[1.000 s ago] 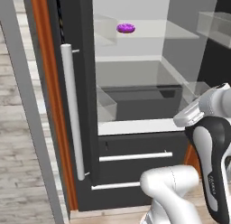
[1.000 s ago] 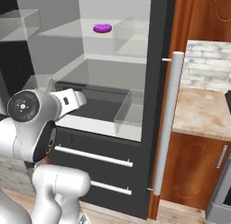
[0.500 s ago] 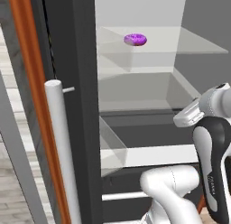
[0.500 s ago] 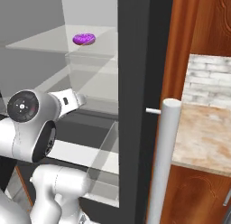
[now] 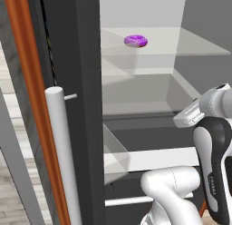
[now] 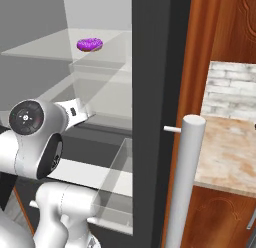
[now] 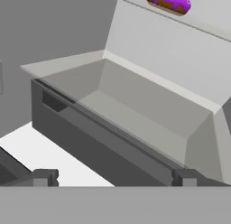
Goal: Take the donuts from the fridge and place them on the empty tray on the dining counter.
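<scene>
Presumably light, soft and sticky-glazed, the purple-iced ring donut (image 5: 135, 41) near the glass fridge shelf's (image 5: 199, 46) front edge is best being pinched gently across its sides by the gripper (image 7: 113, 177), whose jaws are being held wide apart.

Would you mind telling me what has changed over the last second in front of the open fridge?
The base has driven closer to the fridge, so both base views have shifted and its shelves and handle loom larger. The donut has not moved on its glass shelf. The gripper stays open, holding nothing, aimed at the clear drawer below the donut.
</scene>
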